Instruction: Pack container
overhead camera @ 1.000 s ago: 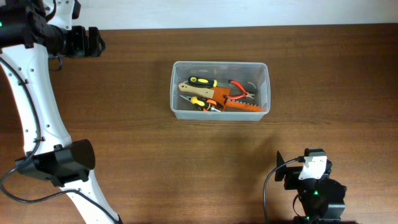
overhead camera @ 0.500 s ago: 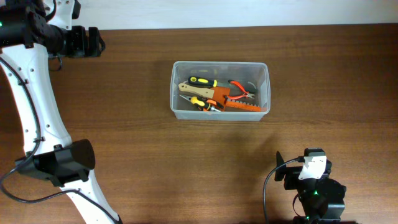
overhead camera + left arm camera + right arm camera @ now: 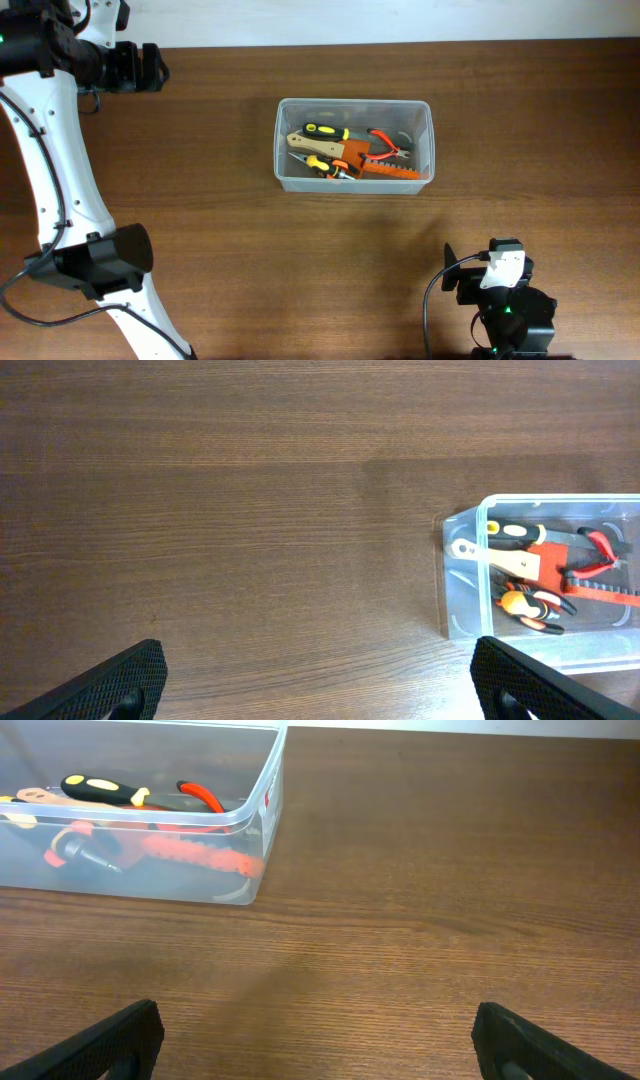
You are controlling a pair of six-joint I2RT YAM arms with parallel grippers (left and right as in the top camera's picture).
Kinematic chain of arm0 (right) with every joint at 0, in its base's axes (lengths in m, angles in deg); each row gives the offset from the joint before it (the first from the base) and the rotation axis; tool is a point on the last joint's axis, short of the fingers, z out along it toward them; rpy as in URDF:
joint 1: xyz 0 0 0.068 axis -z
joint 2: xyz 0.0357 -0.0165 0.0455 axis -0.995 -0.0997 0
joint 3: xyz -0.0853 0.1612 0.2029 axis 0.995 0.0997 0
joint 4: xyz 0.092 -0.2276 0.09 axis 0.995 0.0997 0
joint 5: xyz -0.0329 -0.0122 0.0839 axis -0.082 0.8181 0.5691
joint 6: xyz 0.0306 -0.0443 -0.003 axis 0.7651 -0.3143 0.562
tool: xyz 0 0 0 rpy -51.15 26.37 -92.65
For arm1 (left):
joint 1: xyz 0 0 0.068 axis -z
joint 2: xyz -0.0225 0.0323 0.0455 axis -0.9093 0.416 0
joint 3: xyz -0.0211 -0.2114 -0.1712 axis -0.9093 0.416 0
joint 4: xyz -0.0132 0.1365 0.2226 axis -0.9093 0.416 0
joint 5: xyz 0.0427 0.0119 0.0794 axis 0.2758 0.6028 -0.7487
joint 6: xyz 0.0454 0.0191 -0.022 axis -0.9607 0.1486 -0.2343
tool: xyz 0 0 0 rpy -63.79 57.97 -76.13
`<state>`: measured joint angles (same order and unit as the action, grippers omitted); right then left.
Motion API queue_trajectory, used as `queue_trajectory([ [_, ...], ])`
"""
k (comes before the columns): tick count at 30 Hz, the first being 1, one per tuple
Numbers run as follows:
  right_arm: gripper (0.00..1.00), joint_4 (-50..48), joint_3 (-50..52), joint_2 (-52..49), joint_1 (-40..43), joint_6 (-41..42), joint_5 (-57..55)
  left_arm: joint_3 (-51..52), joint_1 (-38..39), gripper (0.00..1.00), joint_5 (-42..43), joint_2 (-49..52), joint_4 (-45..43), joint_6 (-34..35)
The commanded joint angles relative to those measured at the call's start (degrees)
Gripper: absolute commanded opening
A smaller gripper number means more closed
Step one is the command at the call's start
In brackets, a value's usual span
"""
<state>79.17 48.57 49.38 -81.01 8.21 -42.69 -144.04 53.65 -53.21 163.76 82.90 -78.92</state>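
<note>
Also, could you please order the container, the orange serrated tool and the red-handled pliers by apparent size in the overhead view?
1. container
2. orange serrated tool
3. red-handled pliers, though both tools are partly overlapped, so that gap is unsure.

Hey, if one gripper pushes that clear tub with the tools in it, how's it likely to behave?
The container looks thin-walled, so it may flex where pressed. Low and wide, it should slide on the table rather than tip. Loose tools inside likely shift.
</note>
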Motion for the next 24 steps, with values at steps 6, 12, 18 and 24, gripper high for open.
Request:
queue_trajectory([
  [6,0.99,-0.2,0.4,0.7,-0.4,0.5,0.3,0.7,4.7,0.99,-1.2,-11.6,0.0,0.5],
  [12,0.98,-0.2,0.4,0.7,-0.4,0.5,0.3,21.3,12.3,0.99,-18.1,-29.9,-25.6,-0.2],
  [18,0.99,-0.2,0.4,0.7,-0.4,0.5,0.3,53.1,16.5,0.99,-24.4,-49.1,-56.2,0.0],
  [24,0.99,-0.2,0.4,0.7,-0.4,0.5,0.3,83.9,16.5,0.99,-20.9,-66.8,-72.7,0.2],
])
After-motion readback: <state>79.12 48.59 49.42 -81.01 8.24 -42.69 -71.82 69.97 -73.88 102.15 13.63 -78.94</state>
